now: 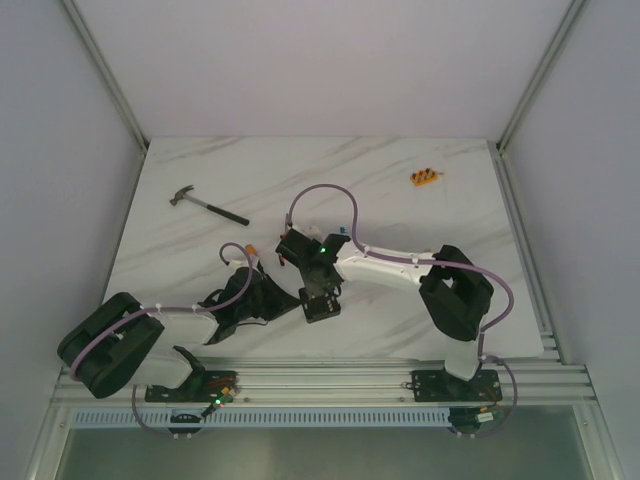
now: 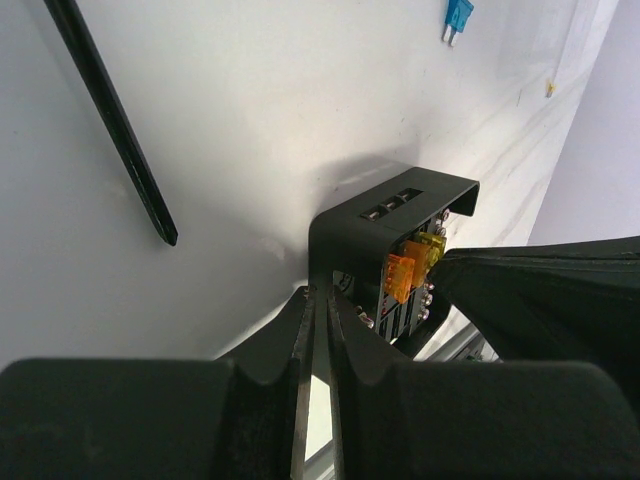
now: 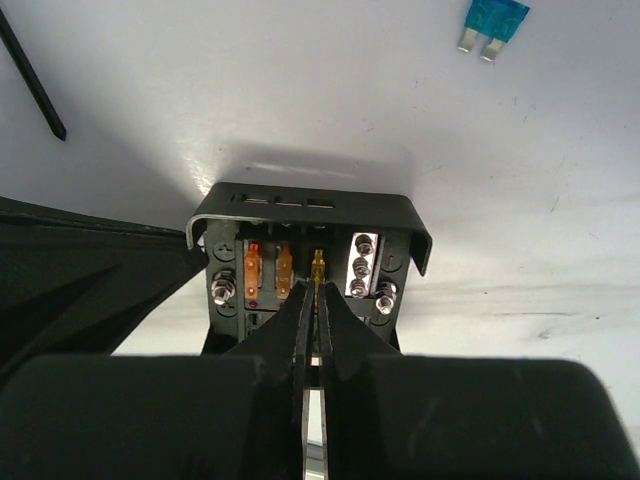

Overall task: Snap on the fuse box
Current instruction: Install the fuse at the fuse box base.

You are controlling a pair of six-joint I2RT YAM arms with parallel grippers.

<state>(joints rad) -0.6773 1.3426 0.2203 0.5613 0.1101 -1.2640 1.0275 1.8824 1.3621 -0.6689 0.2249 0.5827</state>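
The fuse box [image 3: 300, 205] is a small black box, held tilted with its open face toward the right wrist camera. Two orange fuses [image 3: 267, 270] sit in it side by side. My right gripper [image 3: 318, 290] is shut on a thin yellow fuse [image 3: 318, 266] standing in the slot beside them. In the left wrist view my left gripper [image 2: 320, 297] is shut on the edge of the fuse box's [image 2: 400, 205] black wall. From above, both grippers meet at the fuse box [image 1: 320, 303] near the table's front middle. The left gripper [image 1: 298, 298] comes from the left, the right gripper [image 1: 320, 285] from the right.
A hammer [image 1: 205, 203] lies at the back left; a pointed black rod [image 2: 110, 120] shows in both wrist views. A loose blue fuse [image 3: 495, 20] lies on the white table beyond the box. An orange strip of fuses [image 1: 424, 178] sits at the back right. Aluminium rails [image 1: 320, 385] line the near edge.
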